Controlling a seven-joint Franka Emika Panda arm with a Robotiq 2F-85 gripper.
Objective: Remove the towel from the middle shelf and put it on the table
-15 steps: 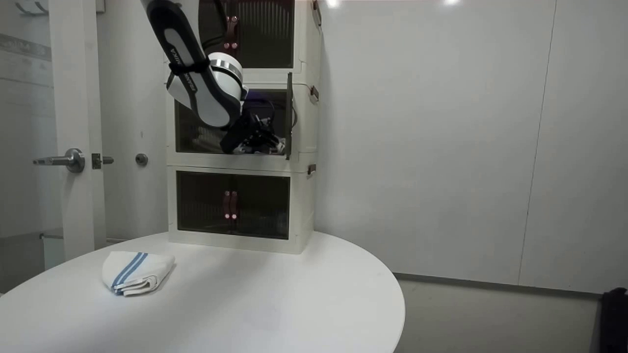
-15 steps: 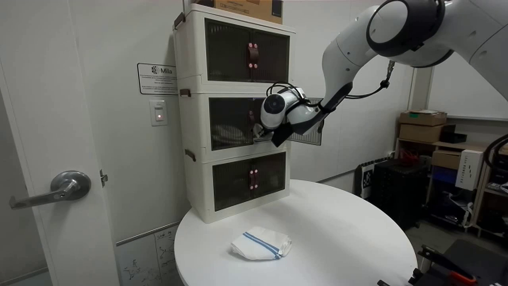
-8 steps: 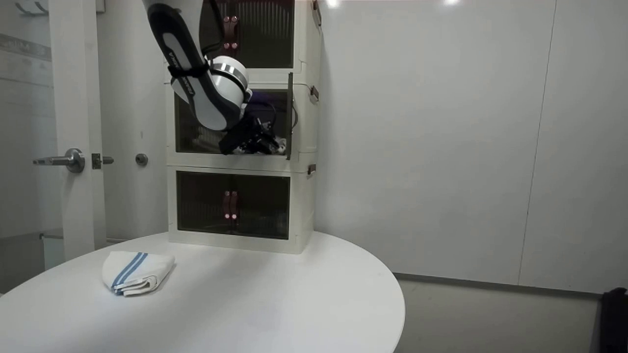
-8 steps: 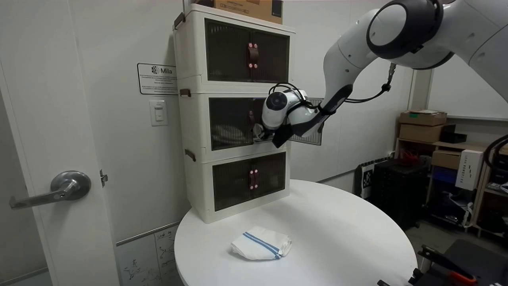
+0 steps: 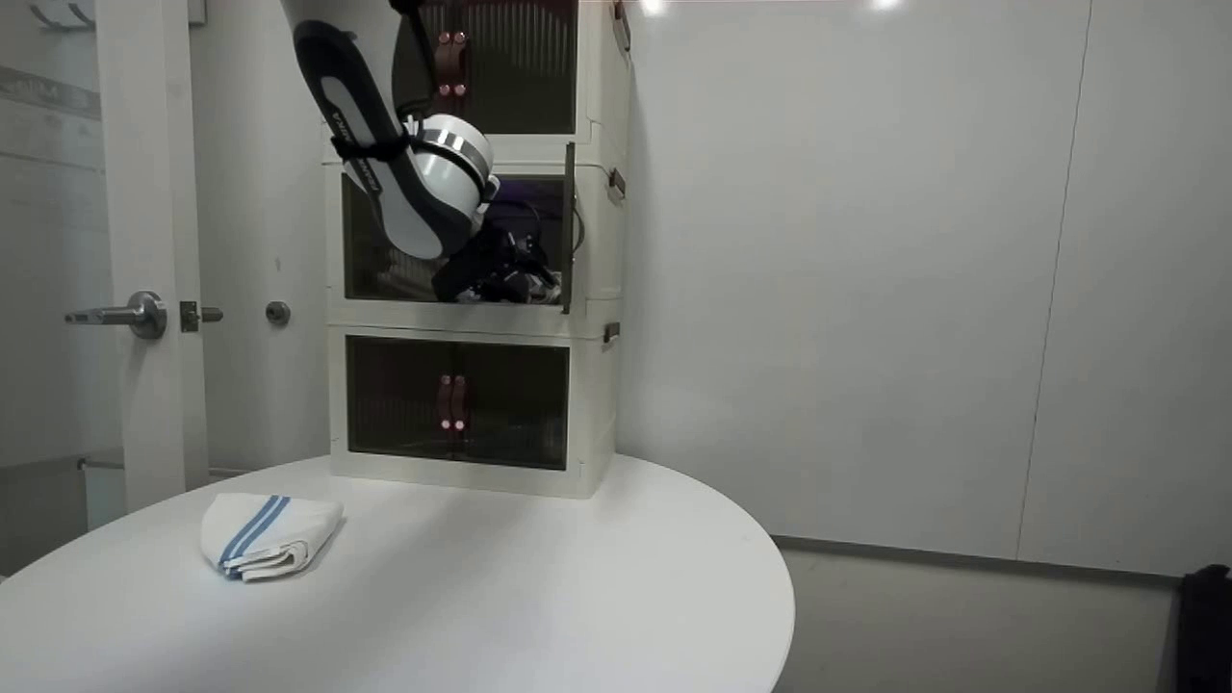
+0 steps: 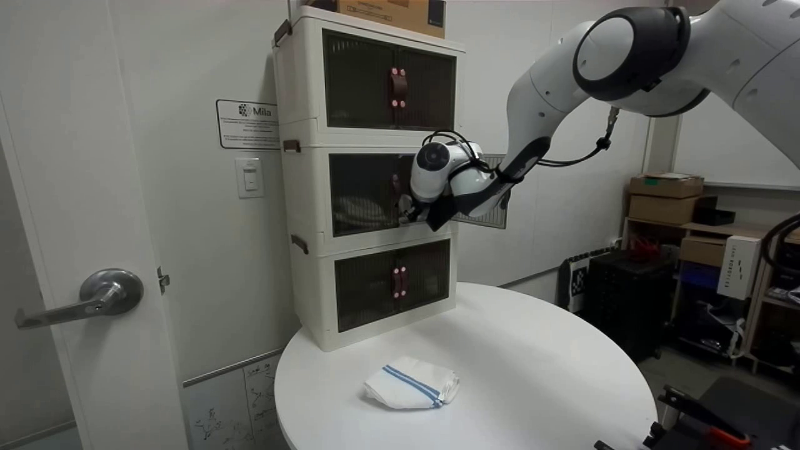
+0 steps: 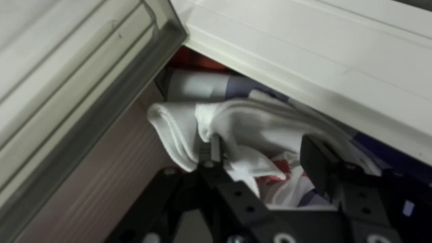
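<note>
The towel (image 7: 266,121), white with red patches, lies bunched inside the middle shelf (image 5: 404,313), on a blue and white checked thing. A bit of it shows in an exterior view (image 5: 552,287). My gripper (image 7: 260,143) is inside the compartment's open side, fingers partly open. The left finger (image 7: 216,150) pokes into a towel fold; the right finger (image 7: 315,158) is against or just over the towel. Towel folds lie between them. In an exterior view the wrist hides most of the middle shelf's opening (image 6: 369,240). The white round table (image 5: 539,597) is below, also seen here (image 6: 531,375).
A folded white cloth with blue stripes (image 5: 279,539) lies on the table. The middle shelf's open door (image 5: 568,231) stands out beside the gripper. White shelf frame edges (image 7: 303,57) run close round the gripper. The compartments above (image 6: 390,81) and below (image 6: 394,284) have shut doors.
The arm has shifted slightly down and the wrist a little to the side. The gripper stays inside the middle compartment. Door, folded cloth and table have not moved.
</note>
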